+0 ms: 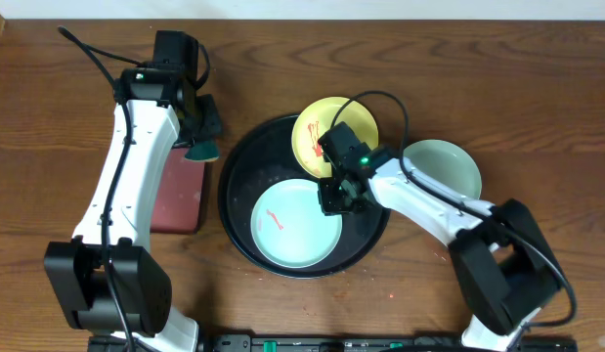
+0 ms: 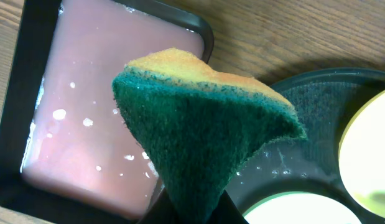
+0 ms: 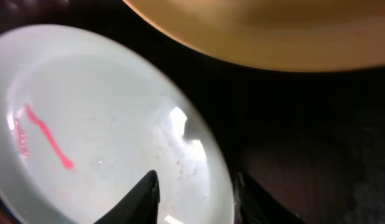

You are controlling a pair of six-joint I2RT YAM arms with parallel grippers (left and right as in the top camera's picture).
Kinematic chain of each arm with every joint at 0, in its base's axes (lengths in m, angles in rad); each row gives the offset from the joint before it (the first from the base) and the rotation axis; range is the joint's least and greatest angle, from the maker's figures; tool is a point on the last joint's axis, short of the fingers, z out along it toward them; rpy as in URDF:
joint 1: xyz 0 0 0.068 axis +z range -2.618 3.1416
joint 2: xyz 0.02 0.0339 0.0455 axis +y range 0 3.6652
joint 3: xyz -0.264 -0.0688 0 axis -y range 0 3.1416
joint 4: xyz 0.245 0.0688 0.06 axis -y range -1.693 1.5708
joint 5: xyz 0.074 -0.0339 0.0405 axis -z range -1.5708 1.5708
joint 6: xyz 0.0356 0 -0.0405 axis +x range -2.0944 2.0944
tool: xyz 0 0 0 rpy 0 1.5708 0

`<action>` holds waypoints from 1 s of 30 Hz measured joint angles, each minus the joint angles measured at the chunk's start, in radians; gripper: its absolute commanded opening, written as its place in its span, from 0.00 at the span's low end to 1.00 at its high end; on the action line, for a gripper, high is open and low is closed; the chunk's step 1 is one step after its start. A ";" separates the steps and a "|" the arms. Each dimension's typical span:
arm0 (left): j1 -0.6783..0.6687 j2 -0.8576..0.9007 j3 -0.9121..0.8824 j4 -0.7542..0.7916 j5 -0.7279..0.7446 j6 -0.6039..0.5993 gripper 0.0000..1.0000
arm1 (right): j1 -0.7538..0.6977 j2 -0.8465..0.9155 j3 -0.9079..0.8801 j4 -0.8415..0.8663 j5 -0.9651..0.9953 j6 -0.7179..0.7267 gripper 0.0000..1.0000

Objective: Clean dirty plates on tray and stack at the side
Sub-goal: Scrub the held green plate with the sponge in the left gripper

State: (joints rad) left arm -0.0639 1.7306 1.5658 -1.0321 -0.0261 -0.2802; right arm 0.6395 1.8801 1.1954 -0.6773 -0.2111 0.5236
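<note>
**A:** Where do the plates sit?

**B:** One mint-blue plate [image 1: 282,230] lies flat in the near half of the black tray [image 1: 232,181], with a red smear [image 3: 46,140] on its face. The yellow plate [image 1: 317,132] is at the tray's far side, its edge reaching over the rim, and it carries red marks too. The second mint-blue plate [image 1: 449,168] rests on the table [image 1: 537,108], outside the tray and just to its right.

**A:** And the right gripper [image 1: 336,198]?

**B:** It is low over the smeared plate's right edge. Its fingers [image 3: 145,196] are parted, one over the plate and one beyond the rim, clamping nothing.

**A:** The left gripper [image 1: 204,137]?

**B:** It is clenched on a green-and-yellow sponge [image 2: 204,130], above the far end of a black tray [image 1: 175,200] that holds pinkish liquid, just left of the round one.
</note>
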 measured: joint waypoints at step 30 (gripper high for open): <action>-0.268 -0.001 -0.426 0.170 0.164 -0.236 0.07 | -0.007 0.059 0.029 -0.037 -0.043 -0.027 0.01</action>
State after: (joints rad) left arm -0.3317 1.7294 1.1397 -0.8623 0.1375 -0.5163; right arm 0.6323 1.9392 1.2243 -0.7139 -0.2543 0.4969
